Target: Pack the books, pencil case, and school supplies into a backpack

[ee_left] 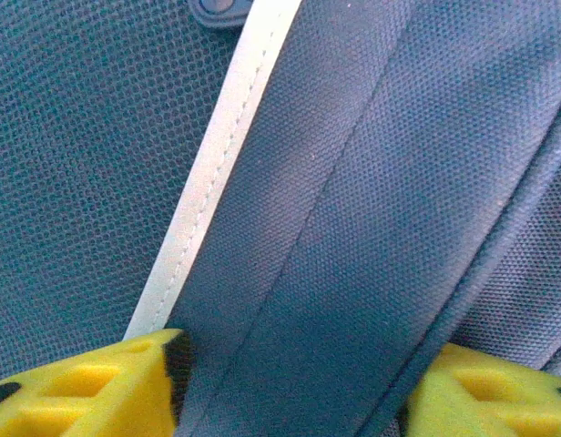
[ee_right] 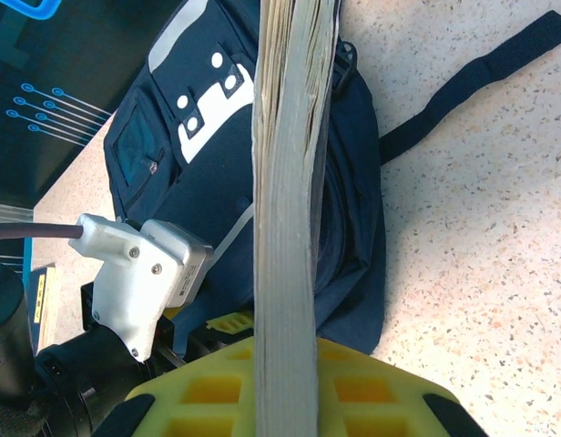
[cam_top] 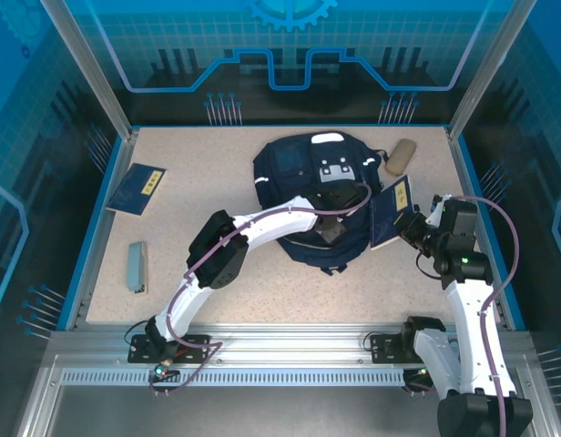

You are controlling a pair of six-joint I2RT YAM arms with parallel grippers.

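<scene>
Navy book [cam_top: 392, 205], edge-up, is pinched in the right gripper [ee_right: 285, 373] beside the backpack [cam_top: 290, 168]; left gripper [ee_left: 290, 391] straddles its fabric, grip unclear.

navy backpack [cam_top: 280, 173], white stripe [ee_left: 208, 182], seemingly tan pouch [cam_top: 401, 155]
</scene>
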